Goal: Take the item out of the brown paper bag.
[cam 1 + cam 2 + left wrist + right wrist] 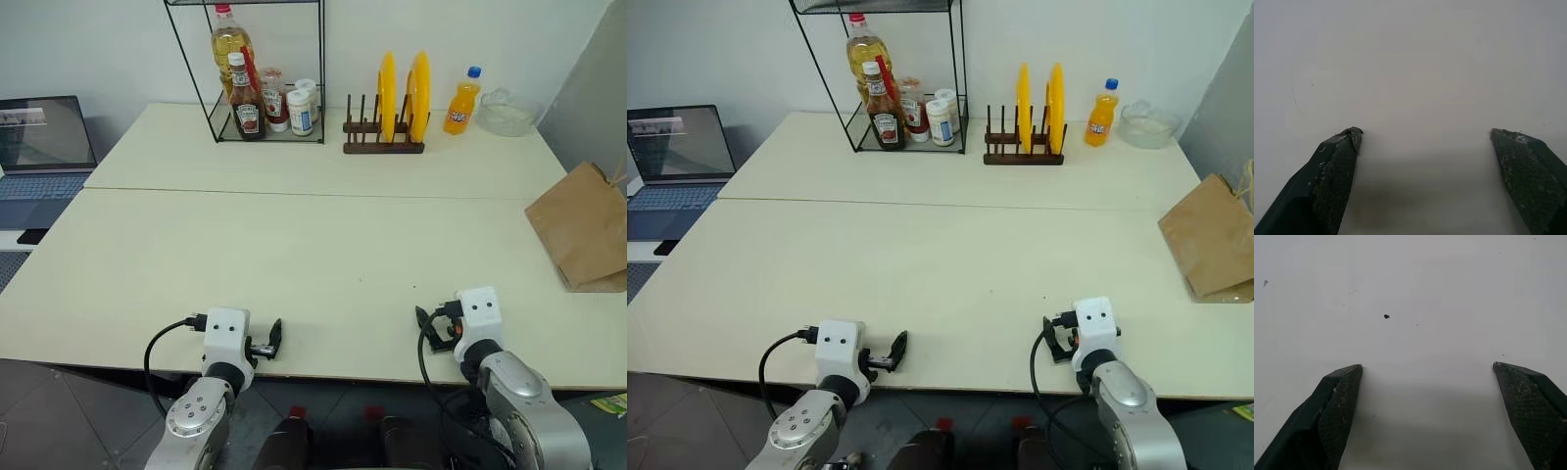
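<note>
The bag lies at the table's right edge – well beyond the right claw, both claws spread empty; the item seems hidden

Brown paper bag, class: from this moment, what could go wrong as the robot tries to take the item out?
1. The creased brown paper bag lies at the table's far right edge; a nudge might push it off.
2. The item inside is hidden, so a grasp could catch paper or the thin cord handle instead.
3. Both the right gripper and left gripper, jaws open, hover far from the bag, so the reach is long.
</note>
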You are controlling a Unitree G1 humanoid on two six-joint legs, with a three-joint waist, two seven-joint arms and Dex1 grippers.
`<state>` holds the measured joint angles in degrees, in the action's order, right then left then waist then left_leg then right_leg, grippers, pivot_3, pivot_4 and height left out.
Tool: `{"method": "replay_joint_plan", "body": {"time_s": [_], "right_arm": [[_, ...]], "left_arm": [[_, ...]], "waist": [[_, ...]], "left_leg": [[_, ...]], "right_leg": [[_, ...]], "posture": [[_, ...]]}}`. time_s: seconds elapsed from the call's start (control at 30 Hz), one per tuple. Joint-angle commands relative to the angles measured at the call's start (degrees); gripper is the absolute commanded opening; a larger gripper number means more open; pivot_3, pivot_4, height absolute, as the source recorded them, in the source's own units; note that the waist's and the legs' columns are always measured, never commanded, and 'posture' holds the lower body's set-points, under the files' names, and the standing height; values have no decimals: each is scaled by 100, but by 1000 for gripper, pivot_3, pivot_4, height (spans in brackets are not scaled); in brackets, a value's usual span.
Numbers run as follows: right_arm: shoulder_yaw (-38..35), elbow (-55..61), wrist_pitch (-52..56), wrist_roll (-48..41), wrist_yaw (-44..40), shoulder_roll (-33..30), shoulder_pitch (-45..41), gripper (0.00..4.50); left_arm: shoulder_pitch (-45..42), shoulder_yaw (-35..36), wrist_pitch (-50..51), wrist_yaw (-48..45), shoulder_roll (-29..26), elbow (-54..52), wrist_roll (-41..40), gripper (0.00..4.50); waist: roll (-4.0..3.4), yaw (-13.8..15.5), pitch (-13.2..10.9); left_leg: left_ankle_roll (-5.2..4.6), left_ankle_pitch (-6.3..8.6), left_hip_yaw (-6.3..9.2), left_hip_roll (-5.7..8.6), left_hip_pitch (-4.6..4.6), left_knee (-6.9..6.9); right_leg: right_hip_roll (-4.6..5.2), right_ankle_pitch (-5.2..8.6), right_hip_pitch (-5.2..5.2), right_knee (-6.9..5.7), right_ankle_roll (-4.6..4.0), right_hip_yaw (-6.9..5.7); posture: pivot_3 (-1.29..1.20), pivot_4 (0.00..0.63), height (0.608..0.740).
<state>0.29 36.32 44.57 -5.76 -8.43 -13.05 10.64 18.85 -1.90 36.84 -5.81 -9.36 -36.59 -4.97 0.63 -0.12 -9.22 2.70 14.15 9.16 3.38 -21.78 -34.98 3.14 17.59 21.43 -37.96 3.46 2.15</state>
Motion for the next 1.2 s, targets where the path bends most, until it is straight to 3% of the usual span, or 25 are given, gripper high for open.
{"method": "replay_joint_plan", "body": {"time_s": [0.03,0.27,0.43,0.57,0.67,0.77,0.97,1.2], "right_arm": [[6,73,0,-11,-17,-21,46,4500],[-100,108,-18,50,98,19,76,4500],[-320,207,-39,165,300,3,-5,4500],[-603,334,-82,335,403,-191,-71,4500],[-913,376,-25,371,481,-255,-209,4500],[-1029,350,19,361,482,-278,-344,4500],[-926,387,70,269,383,-282,-562,4500],[-1517,548,386,105,41,-707,-619,4500]], "left_arm": [[9,-48,-104,-21,-77,-37,89,4468],[-296,701,-216,-324,-251,290,-352,4468],[-1092,1552,-148,-995,-921,1026,-930,4468],[-2054,1764,-50,-1958,-1746,1860,-1428,4468],[-3057,1467,-200,-2712,-2421,2728,-1413,4468],[-4159,980,-303,-3350,-2676,3407,-1372,4468],[-5766,-107,-486,-4981,-2681,3914,-1504,4468],[-7007,-241,92,-6306,-2576,4126,-2325,4468]], "waist": [[0,0,0],[0,0,0],[0,0,0],[3,11,-1],[4,3,-2],[7,-9,-4],[12,-76,-7],[13,-209,-9]], "left_leg": [[0,0,0,0,0,0],[0,0,3,0,0,0],[4,-3,5,-4,0,0],[6,-5,5,1,-3,-4],[9,-7,3,3,0,-4],[9,-8,2,2,-1,-4],[29,-19,-7,6,-7,-4],[29,-19,-27,4,-19,-3]], "right_leg": [[0,0,0,0,0,0],[0,0,0,-1,-1,0],[-5,-3,1,-7,-8,-10],[-6,-4,4,-7,-8,-20],[-9,-8,4,-8,-13,-18],[-21,-20,5,-10,-33,-24],[-21,-23,12,-14,-37,-10],[-21,-23,37,-27,-38,9]], "posture": [[0,150,740],[0,150,740],[0,150,740],[0,150,740],[0,150,740],[0,150,740],[0,150,740],[0,150,740]]}}
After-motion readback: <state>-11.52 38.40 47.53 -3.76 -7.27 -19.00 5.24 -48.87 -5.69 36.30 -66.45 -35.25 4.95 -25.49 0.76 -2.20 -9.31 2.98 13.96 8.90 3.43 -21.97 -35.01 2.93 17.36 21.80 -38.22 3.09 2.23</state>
